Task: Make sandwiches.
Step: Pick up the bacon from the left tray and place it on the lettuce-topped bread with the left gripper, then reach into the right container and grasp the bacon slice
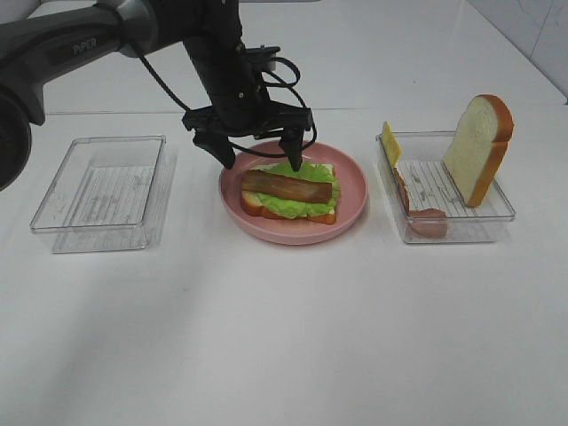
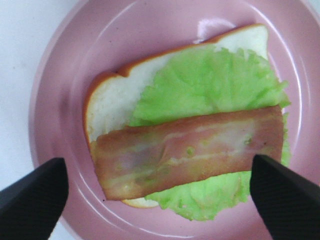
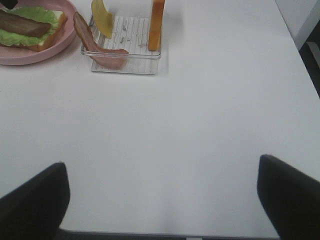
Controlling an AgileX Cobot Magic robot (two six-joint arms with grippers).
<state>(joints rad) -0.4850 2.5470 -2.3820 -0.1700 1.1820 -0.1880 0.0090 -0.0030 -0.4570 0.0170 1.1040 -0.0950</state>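
Left tray (image 1: 99, 193): clear, on the counter (image 1: 284, 337).
Left gripper (image 1: 259, 162): open above the pink plate (image 1: 353, 191), 1 finger at each bacon end; contact unclear.
Sandwich (image 1: 288, 191): on the plate; bacon strip (image 1: 286, 185) over lettuce (image 1: 297, 206), which hides most of the bread slice (image 1: 253, 204).
Right tray (image 1: 499, 213): cheese (image 1: 390, 142), bacon piece (image 1: 426, 218) blurred behind the wall, upright bread (image 1: 479, 146).
Right gripper (image 3: 160, 200): open over bare counter, fingertips cut off.
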